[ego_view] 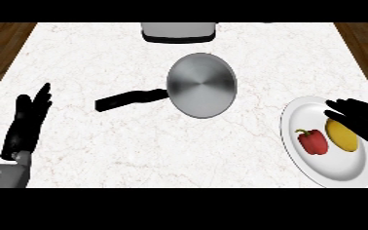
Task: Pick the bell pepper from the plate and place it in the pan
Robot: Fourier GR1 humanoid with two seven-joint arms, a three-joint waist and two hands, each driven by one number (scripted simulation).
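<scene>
Pepper (pixel 312 142), red, lies on the plate (pixel 330 166) beside a yellow fruit (pixel 342 136), and I judge it light, stiff and slick, best taken round its broad body by my right hand (pixel 350 113), which hovers open over the plate's far side, while my left hand (pixel 25 122) rests open at the left edge.

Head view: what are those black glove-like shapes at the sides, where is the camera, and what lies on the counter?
The camera sits at the robot's head, looking steeply down at a marble counter. The black shapes are its hands. The left hand rests open at the left edge. The right hand hovers open over a white plate that carries a red bell pepper and a yellow item. A steel pan lies mid-counter, with a grey object at the far edge. Nothing is held.
</scene>
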